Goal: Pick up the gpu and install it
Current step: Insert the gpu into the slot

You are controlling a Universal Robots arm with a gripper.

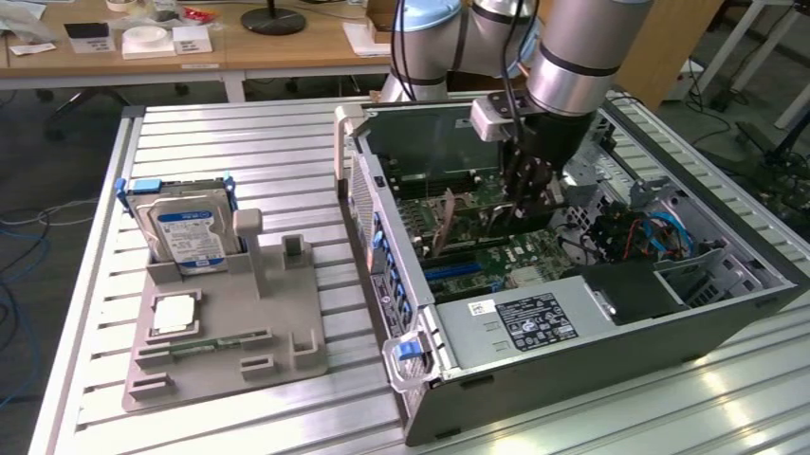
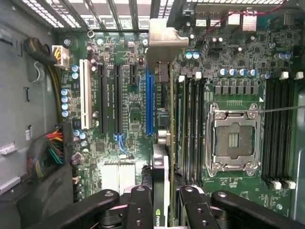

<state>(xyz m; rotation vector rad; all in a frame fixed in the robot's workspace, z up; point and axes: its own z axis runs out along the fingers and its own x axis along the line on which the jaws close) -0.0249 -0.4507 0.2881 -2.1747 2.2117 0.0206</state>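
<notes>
Reaching down into the open computer case (image 1: pixel 570 374), the gripper (image 1: pixel 532 210) is closed on the gpu (image 1: pixel 446 224), its fingers (image 2: pixel 140 205) clamping the card's two faces. In the wrist view the gpu (image 2: pixel 161 167) appears edge-on over the motherboard (image 2: pixel 238 47), just beside the long blue slot (image 2: pixel 149 105), with its metal bracket (image 2: pixel 162 40) at the end far from the gripper (image 2: pixel 162 198). Whether the card is seated cannot be told. The processor socket (image 2: pixel 234 140) lies to one side. A hard drive (image 1: pixel 188 232) stands in a grey holder (image 1: pixel 228 351) on the table (image 1: pixel 241 142).
</notes>
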